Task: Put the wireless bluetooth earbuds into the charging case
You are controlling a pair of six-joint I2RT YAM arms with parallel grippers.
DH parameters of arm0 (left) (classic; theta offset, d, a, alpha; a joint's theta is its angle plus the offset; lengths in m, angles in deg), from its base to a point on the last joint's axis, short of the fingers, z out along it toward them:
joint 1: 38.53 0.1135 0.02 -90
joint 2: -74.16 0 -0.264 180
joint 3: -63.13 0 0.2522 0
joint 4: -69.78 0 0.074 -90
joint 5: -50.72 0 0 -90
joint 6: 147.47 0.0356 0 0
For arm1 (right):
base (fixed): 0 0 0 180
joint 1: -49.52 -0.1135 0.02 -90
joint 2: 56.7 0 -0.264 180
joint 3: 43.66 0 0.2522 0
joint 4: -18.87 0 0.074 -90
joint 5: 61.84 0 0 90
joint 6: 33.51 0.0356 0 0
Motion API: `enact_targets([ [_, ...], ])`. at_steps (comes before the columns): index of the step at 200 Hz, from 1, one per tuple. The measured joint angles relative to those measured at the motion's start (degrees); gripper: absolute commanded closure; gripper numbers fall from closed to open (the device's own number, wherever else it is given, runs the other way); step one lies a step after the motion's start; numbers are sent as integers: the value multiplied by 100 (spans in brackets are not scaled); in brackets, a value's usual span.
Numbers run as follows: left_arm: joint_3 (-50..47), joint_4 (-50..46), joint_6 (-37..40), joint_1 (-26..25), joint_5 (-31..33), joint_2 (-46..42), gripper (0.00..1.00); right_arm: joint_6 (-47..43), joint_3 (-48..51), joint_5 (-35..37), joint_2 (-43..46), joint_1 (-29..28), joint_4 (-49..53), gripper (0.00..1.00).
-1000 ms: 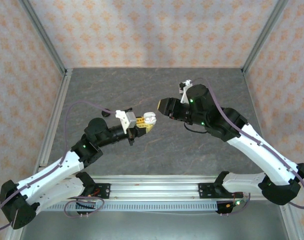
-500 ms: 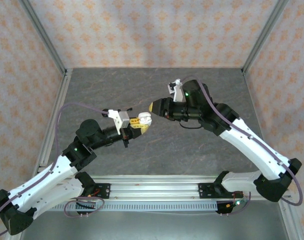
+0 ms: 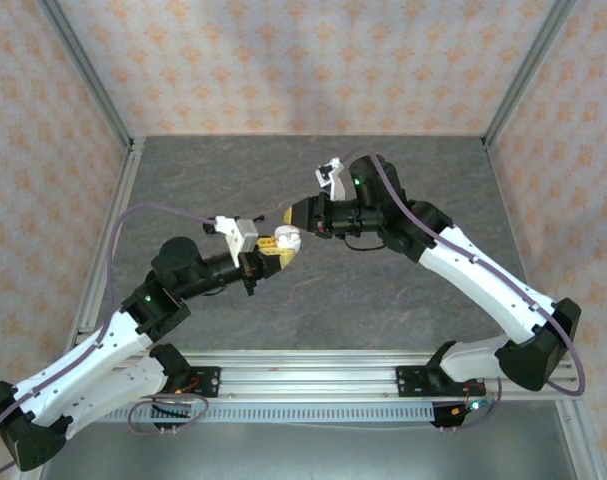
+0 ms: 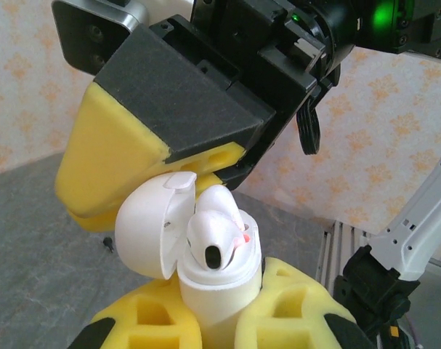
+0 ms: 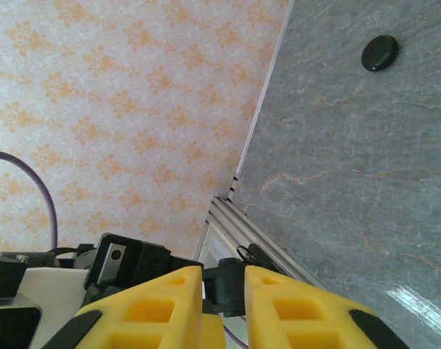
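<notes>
Your left gripper [image 4: 219, 329] was clamped on the small white plastic charging case [image 4: 221, 283], low centre of the left wrist frame, upright. Its hinged lid [image 4: 151, 233] stood open to the left. Two white short-stemmed earbuds [image 4: 214, 234] sat in the mouth, proud of the rim, and didn't look fully seated to me. Your right gripper [image 3: 301, 214], yellow foam with black pads, hung just above the lid, near touching. Its fingers were close together; I can't tell if they pinched anything.

Risks:
- Pressing off-axis would tip an earbud out or twist the case in the foam.
- Catching the lid would snap it onto the raised buds.
- Both hung over the grey stone-look table [image 3: 383, 290], so a dropped bud could bounce away.
</notes>
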Motion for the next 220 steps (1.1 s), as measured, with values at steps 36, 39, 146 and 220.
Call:
enact_targets([
  [36,146,-219,-166,-35,46,221,100,-2,289,-44,343,48,-28,77],
  [39,153,-214,-173,-35,57,232,100,-2,304,-68,376,42,-28,77],
  [146,365,-691,-437,-79,22,306,100,-365,476,308,610,-144,101,73],
  [220,424,-776,-935,-66,1088,55,100,-903,74,1585,903,195,1132,57],
])
